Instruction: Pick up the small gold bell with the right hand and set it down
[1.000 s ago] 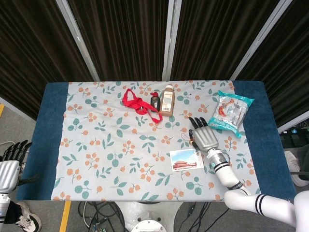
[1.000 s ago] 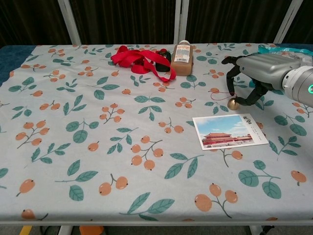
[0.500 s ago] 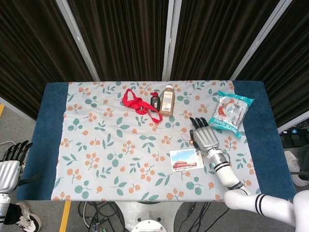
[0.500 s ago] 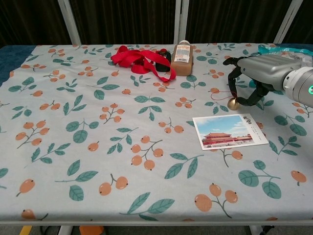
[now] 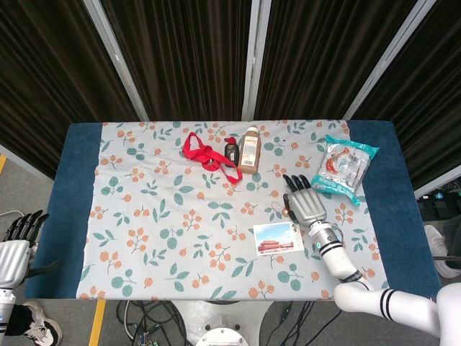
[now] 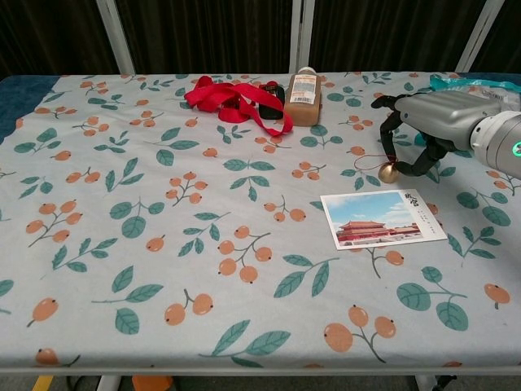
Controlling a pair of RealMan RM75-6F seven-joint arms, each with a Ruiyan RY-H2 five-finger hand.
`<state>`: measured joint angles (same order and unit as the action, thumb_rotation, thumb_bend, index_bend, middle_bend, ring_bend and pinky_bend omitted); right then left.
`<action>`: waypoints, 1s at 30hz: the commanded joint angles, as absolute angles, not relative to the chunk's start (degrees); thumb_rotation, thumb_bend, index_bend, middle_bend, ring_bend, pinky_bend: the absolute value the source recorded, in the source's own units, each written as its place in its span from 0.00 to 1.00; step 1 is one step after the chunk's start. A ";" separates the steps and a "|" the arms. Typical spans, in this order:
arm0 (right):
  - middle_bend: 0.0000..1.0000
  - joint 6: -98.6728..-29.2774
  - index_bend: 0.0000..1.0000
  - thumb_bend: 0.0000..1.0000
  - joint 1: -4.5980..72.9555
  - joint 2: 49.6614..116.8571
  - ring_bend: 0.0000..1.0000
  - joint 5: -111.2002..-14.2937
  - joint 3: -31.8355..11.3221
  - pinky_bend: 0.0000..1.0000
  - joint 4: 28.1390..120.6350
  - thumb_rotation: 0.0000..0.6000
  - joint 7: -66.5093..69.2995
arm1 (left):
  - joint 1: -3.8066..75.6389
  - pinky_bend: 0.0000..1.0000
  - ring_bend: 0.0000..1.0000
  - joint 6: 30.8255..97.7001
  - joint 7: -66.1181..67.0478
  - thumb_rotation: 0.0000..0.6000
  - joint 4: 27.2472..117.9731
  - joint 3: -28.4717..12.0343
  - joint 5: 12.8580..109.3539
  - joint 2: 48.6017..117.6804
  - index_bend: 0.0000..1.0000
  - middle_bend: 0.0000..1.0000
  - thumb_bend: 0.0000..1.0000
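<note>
Right hand (image 6: 444, 118): positioned over the right part of the bench (image 6: 98, 212), palm down, fingers (image 6: 389, 134) curled downward around the small gold bell (image 6: 388, 172).
Right-hand hold: the chest view shows the bell between the curled fingers, and its thin red cord (image 6: 370, 156) runs up toward them. Whether the fingers actually clamp the bell or the cord cannot be told.
Small gold bell: at the bench cloth, just beyond the far right corner of the postcard (image 6: 381, 218). Whether it rests on the cloth or hangs just above it cannot be told. In the head view it is hidden under the right hand (image 5: 305, 204).
Left hand (image 5: 17, 238): off the left edge of the bench, well apart from all items, fingers extended and spread, holding nothing.
Red ribbon (image 6: 232, 99): far centre of the bench, touching a small dark bottle (image 6: 275, 95).
Brown bottle (image 6: 302, 98): lying just beside the dark bottle.
Snack packet (image 5: 346, 165): far right of the bench.
</note>
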<state>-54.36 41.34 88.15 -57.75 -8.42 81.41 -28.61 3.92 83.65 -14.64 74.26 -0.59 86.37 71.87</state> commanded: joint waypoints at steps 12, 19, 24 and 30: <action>0.05 -58.62 0.66 0.34 40.13 85.94 0.00 -63.06 -9.42 0.00 84.19 1.00 -24.43 | 4.10 0.05 0.00 83.46 -14.54 1.00 74.51 -0.43 86.69 71.69 0.09 0.05 0.05; 0.04 -67.66 0.70 0.37 39.15 84.64 0.00 -77.26 -8.47 0.00 82.46 1.00 -19.96 | 4.34 0.05 0.00 83.41 -14.04 1.00 75.02 -0.46 86.92 71.64 0.09 0.05 0.05; 0.03 -69.48 0.71 0.37 38.20 84.20 0.00 -78.50 -10.21 0.00 83.08 1.00 -12.14 | 4.44 0.05 0.00 83.23 -13.82 1.00 75.24 -0.42 86.89 71.56 0.09 0.05 0.05; 0.04 -71.84 0.73 0.36 37.31 84.99 0.00 -77.57 -12.16 0.00 82.57 1.00 -12.26 | 4.46 0.05 0.00 83.16 -13.78 1.00 75.36 -0.40 86.84 71.41 0.09 0.05 0.05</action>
<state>-70.01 38.13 84.55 -78.02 -10.67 82.82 -11.87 4.46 83.16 -13.78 75.36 -0.40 86.83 71.41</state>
